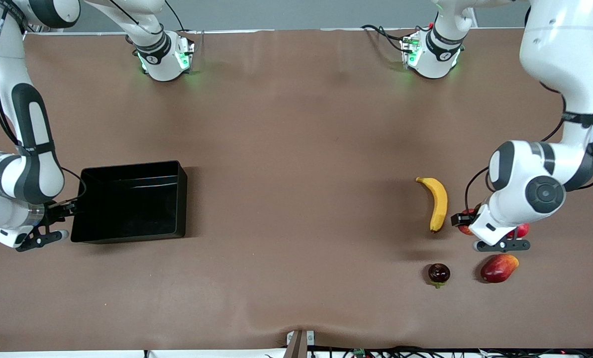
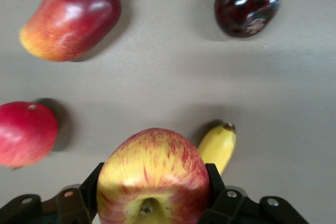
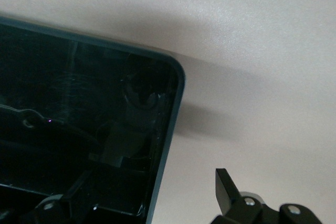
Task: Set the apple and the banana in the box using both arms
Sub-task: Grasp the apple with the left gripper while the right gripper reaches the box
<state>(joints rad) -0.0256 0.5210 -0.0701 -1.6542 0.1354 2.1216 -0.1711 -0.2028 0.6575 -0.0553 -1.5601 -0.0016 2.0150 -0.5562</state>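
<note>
My left gripper (image 1: 470, 221) is shut on the apple (image 2: 153, 179), a red fruit streaked with yellow, with one finger on each side. The apple barely shows under the wrist in the front view (image 1: 465, 223). The banana (image 1: 438, 204) lies on the table just beside it, and its tip shows in the left wrist view (image 2: 218, 148). The black box (image 1: 182, 199) stands at the right arm's end of the table and holds no fruit. My right gripper (image 1: 70, 208) is open at the box's end wall (image 3: 176, 103). One finger (image 3: 228, 190) is outside that wall.
A red-orange mango (image 1: 499, 267) and a dark round fruit with a green cap (image 1: 439, 273) lie nearer the front camera than the apple. A plain red round fruit (image 1: 523, 229) lies under the left wrist. Brown table surface separates box and fruits.
</note>
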